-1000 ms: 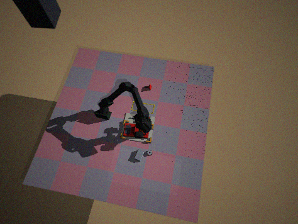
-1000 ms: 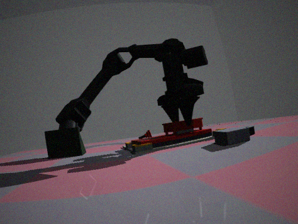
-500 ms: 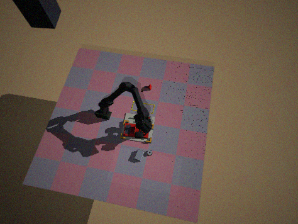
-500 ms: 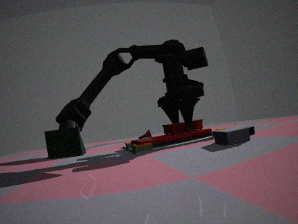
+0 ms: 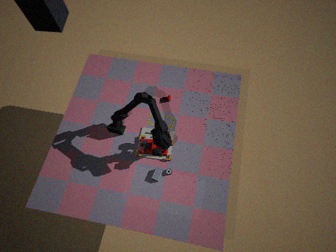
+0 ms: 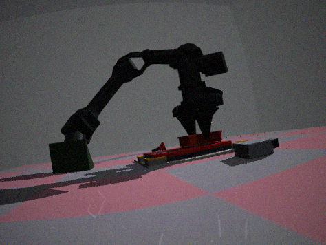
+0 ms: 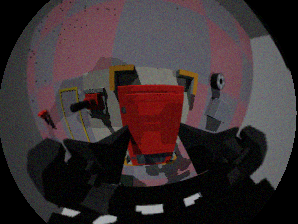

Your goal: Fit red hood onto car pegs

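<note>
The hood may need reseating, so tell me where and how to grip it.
Grip the hood by its two opposite long side walls, coming from straight above: it sits upright over the deck, its side walls exposed, and probably gives the fingers parallel faces.

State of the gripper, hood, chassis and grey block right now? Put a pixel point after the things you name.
Gripper (image 6: 200,135) (image 7: 153,125): fingers at the hood's sides; grip unclear.
Hood (image 6: 200,139) (image 7: 151,117): on the chassis, roof up; peg seating unclear.
Chassis (image 6: 172,152): in the jig.
Grey block (image 5: 157,174) (image 6: 254,148) (image 7: 225,110): resting on the table.
</note>
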You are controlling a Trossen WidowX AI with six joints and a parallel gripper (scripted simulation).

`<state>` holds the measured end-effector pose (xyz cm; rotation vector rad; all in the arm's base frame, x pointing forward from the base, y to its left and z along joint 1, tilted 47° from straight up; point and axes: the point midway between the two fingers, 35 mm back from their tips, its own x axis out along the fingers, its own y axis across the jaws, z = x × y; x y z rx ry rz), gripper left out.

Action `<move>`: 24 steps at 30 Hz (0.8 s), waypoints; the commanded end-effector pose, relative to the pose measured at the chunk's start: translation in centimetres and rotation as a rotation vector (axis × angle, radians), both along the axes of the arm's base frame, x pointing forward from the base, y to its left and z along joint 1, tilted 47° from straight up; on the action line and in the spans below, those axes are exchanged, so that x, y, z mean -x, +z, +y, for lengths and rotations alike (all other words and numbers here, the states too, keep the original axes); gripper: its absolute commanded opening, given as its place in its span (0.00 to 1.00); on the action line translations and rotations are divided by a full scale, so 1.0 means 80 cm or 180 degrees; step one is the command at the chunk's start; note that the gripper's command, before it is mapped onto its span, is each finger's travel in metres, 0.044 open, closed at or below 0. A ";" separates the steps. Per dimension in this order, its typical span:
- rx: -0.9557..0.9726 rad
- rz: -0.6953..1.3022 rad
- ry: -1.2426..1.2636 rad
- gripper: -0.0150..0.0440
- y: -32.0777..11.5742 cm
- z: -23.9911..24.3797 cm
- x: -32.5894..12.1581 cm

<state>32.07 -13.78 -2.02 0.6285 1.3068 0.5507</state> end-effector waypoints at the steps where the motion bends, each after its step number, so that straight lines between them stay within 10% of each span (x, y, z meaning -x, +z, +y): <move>1: 0.0000 0.0000 0.0000 0.88 0.000 0.000 0.000; 4: 0.0000 0.0000 0.0000 1.00 0.000 0.000 0.000; 24: -0.0016 -0.0002 -0.0003 1.00 0.061 -0.062 0.017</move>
